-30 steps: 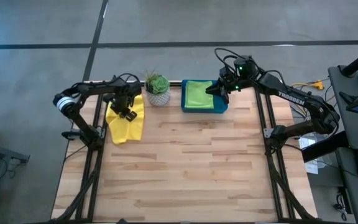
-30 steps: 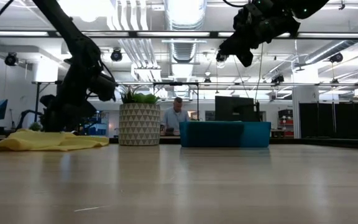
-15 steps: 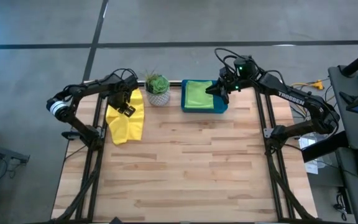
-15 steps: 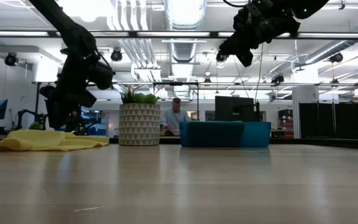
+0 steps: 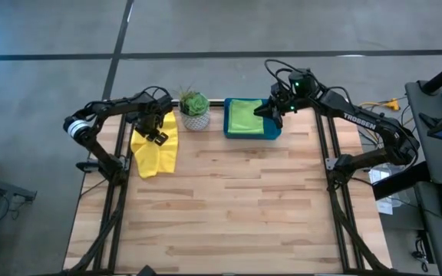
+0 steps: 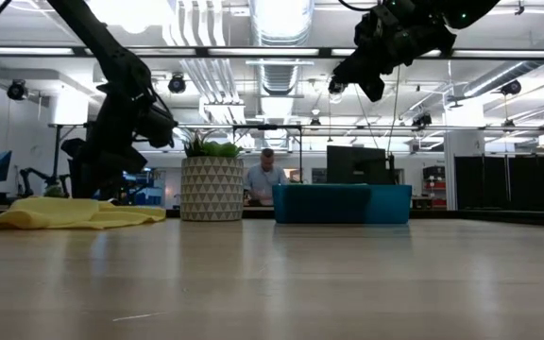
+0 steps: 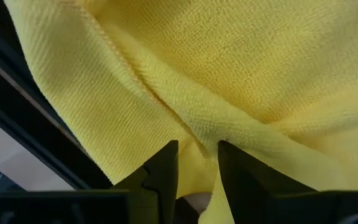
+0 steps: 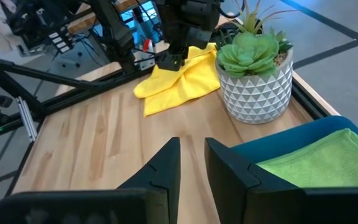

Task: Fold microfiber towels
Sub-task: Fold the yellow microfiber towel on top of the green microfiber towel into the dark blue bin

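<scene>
A yellow towel (image 5: 154,149) lies rumpled at the table's far left corner, resting flat on the wood (image 6: 64,215). My left gripper (image 5: 156,132) stands over its far part, pointing steeply down and part open. A light green towel (image 5: 245,115) lies folded in a teal-blue tray (image 5: 273,135) at the far edge. My right gripper (image 5: 263,111) hangs well above the tray's right part, slanting down. Its fingers (image 8: 166,163) stand a narrow gap apart with nothing between them. My left gripper hovers over a raised fold of the yellow towel (image 7: 197,134) with its two fingers part open, coming from above and pointing steeply down. The fold runs across the cloth. The towel (image 8: 179,81) lies slack on the table.
A potted succulent in a white patterned pot (image 5: 194,109) stands at the far edge between the yellow towel and the tray. The near and middle wood of the table (image 5: 229,207) holds nothing. Beyond the table a person sits at a desk (image 6: 268,179).
</scene>
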Controlling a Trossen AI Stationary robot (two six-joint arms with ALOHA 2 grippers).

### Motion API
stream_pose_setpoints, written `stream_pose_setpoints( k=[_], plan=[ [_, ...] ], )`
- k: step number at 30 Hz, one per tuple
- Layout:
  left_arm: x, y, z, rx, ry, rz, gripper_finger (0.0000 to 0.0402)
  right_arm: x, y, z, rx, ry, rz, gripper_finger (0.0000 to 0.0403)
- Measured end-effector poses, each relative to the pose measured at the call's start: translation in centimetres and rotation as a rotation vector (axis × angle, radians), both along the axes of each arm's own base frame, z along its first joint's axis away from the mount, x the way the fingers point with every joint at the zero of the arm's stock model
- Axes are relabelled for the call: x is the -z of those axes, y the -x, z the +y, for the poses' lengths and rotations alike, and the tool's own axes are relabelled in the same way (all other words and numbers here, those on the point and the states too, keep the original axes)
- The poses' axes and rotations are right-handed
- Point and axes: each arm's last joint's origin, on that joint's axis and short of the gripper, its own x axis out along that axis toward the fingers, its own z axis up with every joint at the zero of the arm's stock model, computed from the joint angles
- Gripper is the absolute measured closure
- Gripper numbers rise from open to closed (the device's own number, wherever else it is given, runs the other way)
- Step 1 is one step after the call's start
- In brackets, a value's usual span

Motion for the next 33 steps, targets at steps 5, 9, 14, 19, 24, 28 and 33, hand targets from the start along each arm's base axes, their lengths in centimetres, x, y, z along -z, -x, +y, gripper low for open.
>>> stream_pose_setpoints(
  k=[5, 9, 14, 19, 24, 28, 33],
  plan=[
    [-0.6, 0.3, -0.2, -0.019, -0.037, 0.024, 0.0303, 0.0, 0.0, 0.1, 0.002, -0.011, 0.002, 0.0335],
    [-0.3, 0.2, -0.1, -0.018, -0.046, 0.018, 0.0303, 0.0, 0.0, 0.1, 0.002, -0.011, 0.001, 0.0335],
    [0.4, -0.1, 0.3, -0.019, -0.049, 0.011, 0.0303, 0.0, 0.0, 0.1, 0.001, -0.01, 0.002, 0.0335],
    [1.4, -0.3, 0.5, -0.018, -0.021, 0.033, 0.0303, 0.0, 0.0, 0.1, 0.002, -0.011, 0.002, 0.0335],
    [2.2, -0.4, 0.6, -0.014, 0.004, 0.068, 0.0303, 0.0, 0.0, 0.1, 0.002, -0.011, 0.002, 0.0335],
    [2.3, -0.3, 0.6, -0.004, 0.007, 0.073, 0.0314, 0.0, 0.0, 0.1, 0.003, -0.015, 0.002, 0.0335],
    [1.5, -0.1, 0.4, 0.011, 0.004, 0.066, 0.0376, 0.0, 0.0, 0.1, 0.004, -0.015, 0.003, 0.0335]
  ],
)
